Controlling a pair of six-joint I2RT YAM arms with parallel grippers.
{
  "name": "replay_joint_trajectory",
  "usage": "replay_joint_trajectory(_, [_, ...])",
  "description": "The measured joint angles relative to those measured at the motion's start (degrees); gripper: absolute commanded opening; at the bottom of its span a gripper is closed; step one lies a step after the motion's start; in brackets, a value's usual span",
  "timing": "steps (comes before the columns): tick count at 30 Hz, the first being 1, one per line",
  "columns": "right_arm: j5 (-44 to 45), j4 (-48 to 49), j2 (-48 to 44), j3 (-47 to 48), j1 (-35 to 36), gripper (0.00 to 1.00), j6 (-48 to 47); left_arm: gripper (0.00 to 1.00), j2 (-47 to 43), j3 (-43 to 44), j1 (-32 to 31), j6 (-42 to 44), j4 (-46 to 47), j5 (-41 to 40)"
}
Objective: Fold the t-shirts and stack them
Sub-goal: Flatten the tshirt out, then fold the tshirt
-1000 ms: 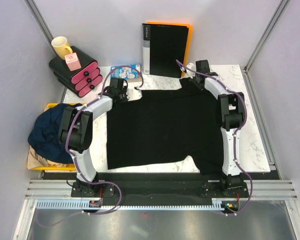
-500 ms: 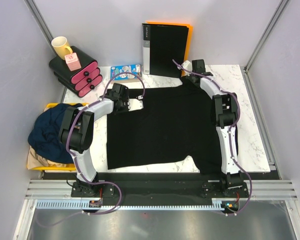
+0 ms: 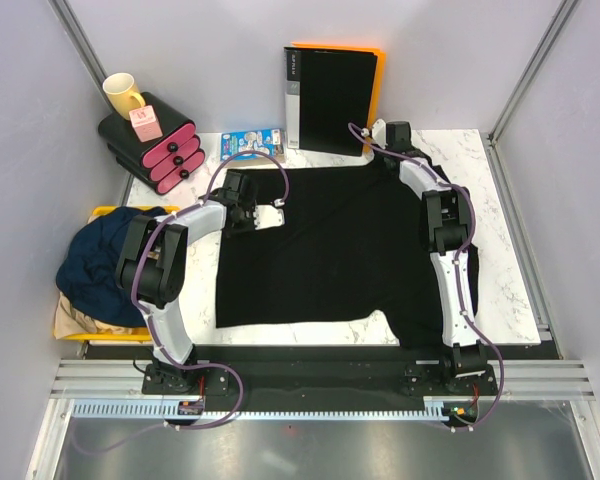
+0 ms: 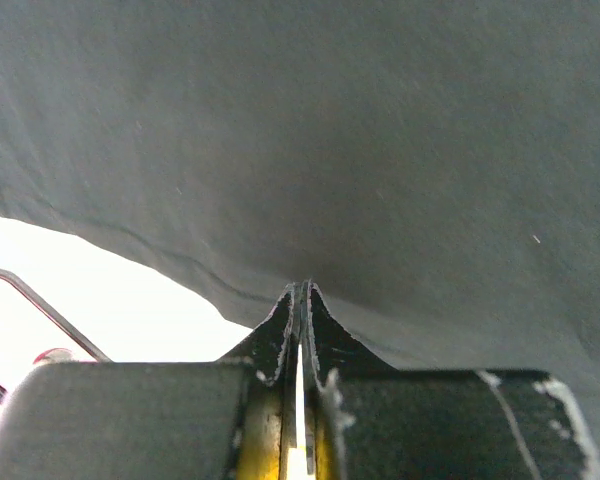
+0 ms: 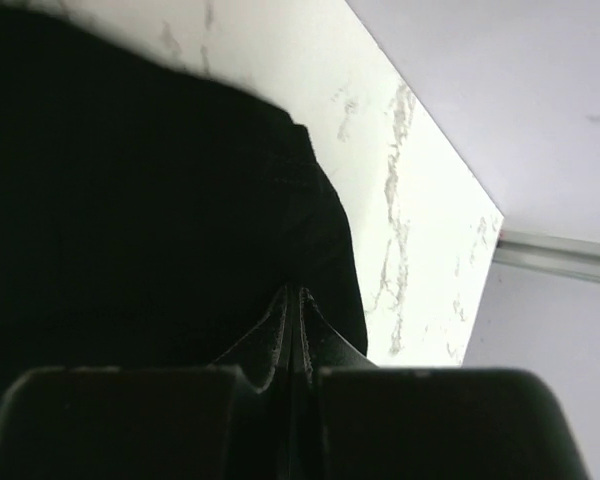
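No legible text on any item.

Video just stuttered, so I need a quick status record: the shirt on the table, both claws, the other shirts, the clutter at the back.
black shirt: spread flat on the table
left claw: shut on black shirt, far left edge
right claw: shut on black shirt, far right edge
other shirts: navy shirt heaped over tan shirt, on yellow tray left of table
back: binder upright; mug on drawer box
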Motion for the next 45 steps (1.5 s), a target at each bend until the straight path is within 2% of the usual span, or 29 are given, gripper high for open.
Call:
replay_joint_trajectory(2, [1.97,2.12,-0.02,-1.25,-0.09,0.01,-0.59,0.02,0.00,0.00,0.00,0.00,0.02,0.00])
replay_joint_trajectory(4, [3.45,4.13,-0.04,-2.34,-0.11,0.21,-1.01,0.02,0.00,0.00,-0.02,-0.02,0.02,0.02])
replay_joint_trajectory(5, [3.74,4.85,-0.28,-2.97,-0.13,0.40,-0.94,0.02,0.00,0.02,0.00,-0.02,0.02,0.00])
replay_joint_trajectory(8, [3.61,6.58,-2.95,-6.38,-0.46,0.58,-0.94,0.02,0.00,0.00,0.00,-0.02,0.02,0.00])
replay_joint_trajectory(11, [2.03,4.61,-7.30,-10.62,-0.92,0.66,0.63,0.02,0.00,0.02,0.00,-0.07,0.07,-0.04])
replay_joint_trajectory(17, [1.18,2.34,-17.09,-18.84,-1.49,0.65,1.68,0.02,-0.22,-0.17,0.04,-0.63,4.72,-2.10])
replay_joint_trajectory(23, [-7.13,-5.86,-35.52,-32.11,-1.46,0.67,-4.90,0.02,-6.60,-2.93,0.37,-0.33,4.66,1.03])
replay_joint_trajectory(24, [-8.50,-8.33,-38.80,-34.51,-1.46,0.67,-6.60,0.16,-8.68,-4.11,0.42,0.33,4.09,2.08])
replay_joint_trajectory(25, [-10.16,-11.15,-42.05,-37.27,-1.46,0.67,-8.96,0.24,-10.84,-5.57,0.42,1.05,3.80,3.15])
replay_joint_trajectory(26, [-11.80,-14.32,-45.16,-40.19,-1.46,0.66,-11.19,0.31,-13.29,-7.45,0.42,2.05,3.50,4.20])
replay_joint_trajectory(27, [-13.16,-17.51,-47.91,-42.99,-1.46,0.66,-13.25,0.33,-15.85,-9.55,0.42,3.08,3.02,5.31])
replay_joint_trajectory(28, [-14.23,-19.82,-49.81,-45.40,-1.44,0.64,-14.84,0.33,-17.53,-11.17,0.39,4.04,2.95,6.19])
replay_joint_trajectory(29, [-15.28,-21.84,-51.82,-48.52,-1.42,0.53,-16.46,0.27,-19.32,-13.20,0.35,4.92,2.64,7.02])
replay_joint_trajectory(30, [-16.52,-25.05,-53.90,-52.57,-1.42,0.46,-18.27,0.02,-20.65,-15.10,0.35,5.88,2.27,7.76])
replay_joint_trajectory(31, [-17.00,-26.75,-54.88,-55.17,-1.42,0.38,-19.45,0.02,-21.33,-16.83,0.31,6.75,2.05,8.22])
replay_joint_trajectory(32, [-17.73,-28.76,-55.56,-58.29,-1.42,0.23,-20.02,0.02,-21.46,-18.36,0.31,7.48,2.05,8.50])
replay_joint_trajectory(33, [-18.08,-30.51,-55.52,-60.28,-1.42,0.19,-20.41,0.02,-21.05,-19.76,0.28,8.33,2.40,8.55])
replay_joint_trajectory(37, [-18.99,-33.29,-53.40,-62.55,-1.44,0.15,-19.32,0.02,-14.60,-20.44,-0.02,9.40,5.92,5.53])
replay_joint_trajectory(45, [-18.95,-30.51,-48.37,-59.91,-1.44,0.13,-16.81,0.02,1.03,-5.05,1.16,8.41,14.08,-0.13])
